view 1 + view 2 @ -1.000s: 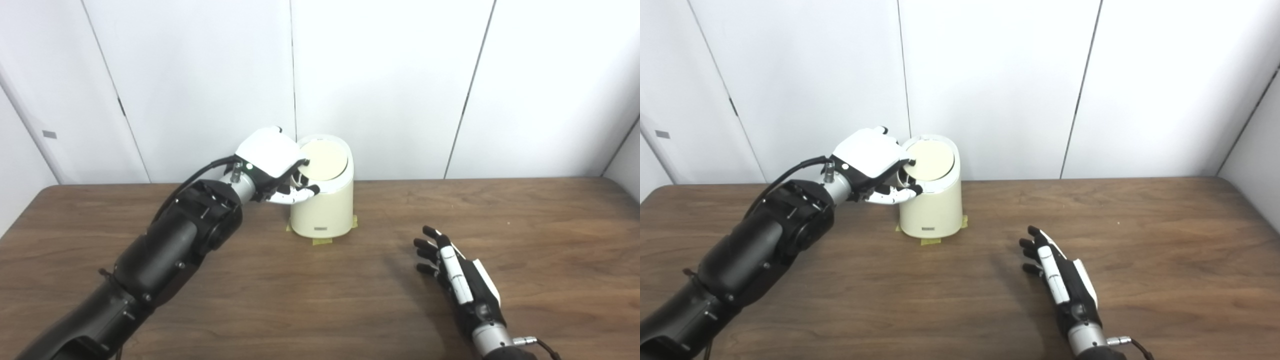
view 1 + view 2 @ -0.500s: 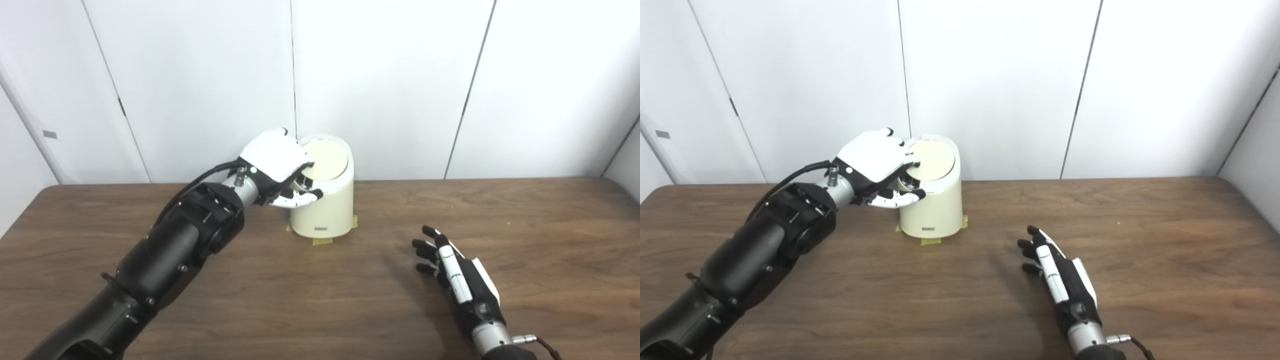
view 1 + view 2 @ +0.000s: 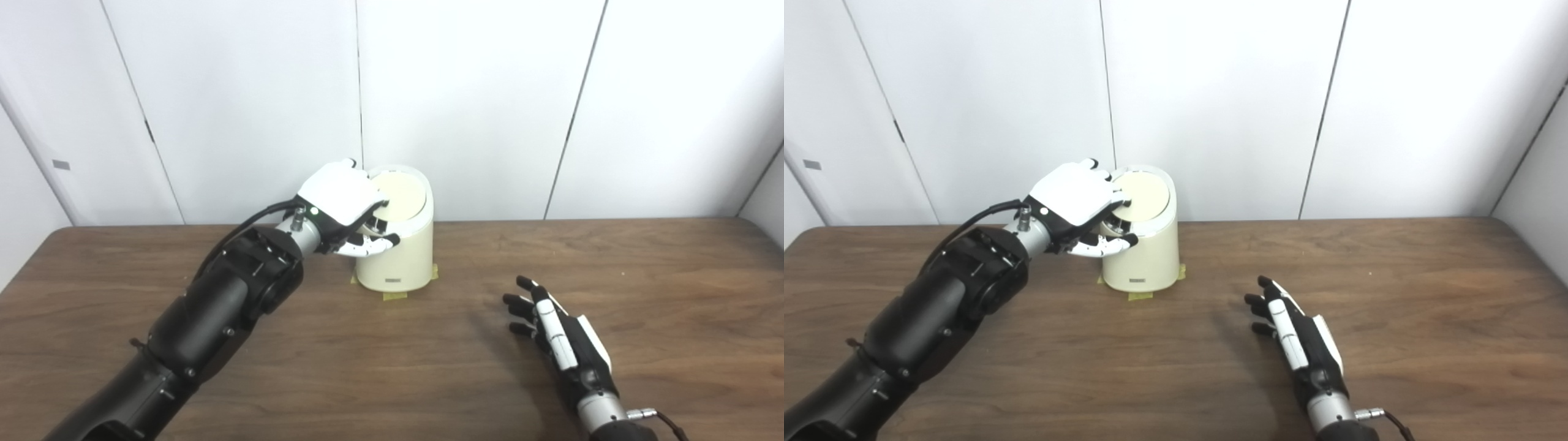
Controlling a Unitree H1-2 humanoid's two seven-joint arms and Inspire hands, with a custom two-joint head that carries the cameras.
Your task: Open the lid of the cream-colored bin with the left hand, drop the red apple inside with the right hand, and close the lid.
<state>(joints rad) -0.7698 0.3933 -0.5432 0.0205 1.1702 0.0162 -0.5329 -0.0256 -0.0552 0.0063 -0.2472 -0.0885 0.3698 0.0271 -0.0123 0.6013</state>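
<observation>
Left hand fingers are curled against the left rim of the lid, which sits flat on the cream bin near the table's back edge; I can't tell if they actually grip. Right hand hovers empty, fingers apart, toward the front right. No apple in view, bin contents hidden; you're likely handling light, stiff, slick plastic, so hook under the rim.

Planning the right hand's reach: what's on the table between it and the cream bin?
Only bare table between right hand and cream bin, in both views.
</observation>
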